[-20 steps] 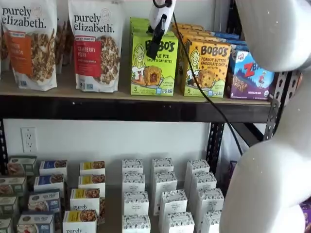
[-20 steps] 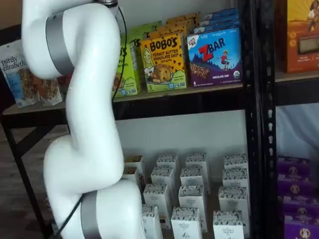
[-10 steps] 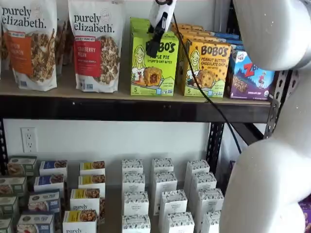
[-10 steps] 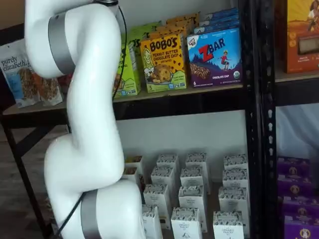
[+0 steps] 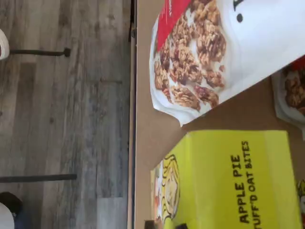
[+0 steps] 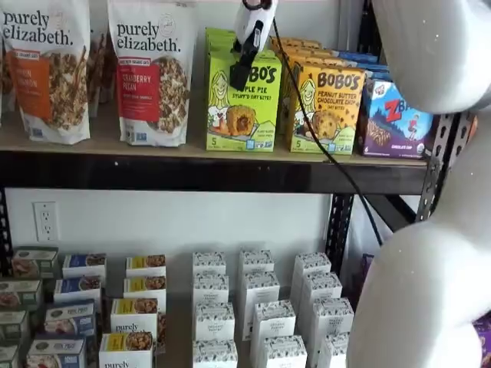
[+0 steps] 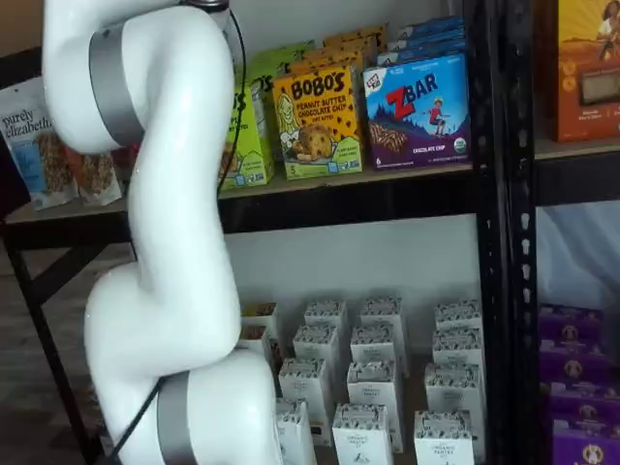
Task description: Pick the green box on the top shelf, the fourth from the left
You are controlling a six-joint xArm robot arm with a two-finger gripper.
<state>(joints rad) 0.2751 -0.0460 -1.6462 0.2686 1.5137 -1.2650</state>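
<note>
- The green box is seen standing upright on the top shelf, between a white granola pouch and a yellow-orange box; a blue box stands further along.
- In a shelf view, the gripper is seen hanging in front of the upper part of the green box's face, its white body above and its black fingers pointing down.
- The fingers are seen in the wrist view as 2 dark tips with a gap between them, so they are apart, and no box is held in them.
- In a shelf view, the green box is mostly hidden behind the white arm.
- In the wrist view, the green box is shown just beside the granola pouch on the tan board, with grey wood flooring beyond the board's edge.
</note>
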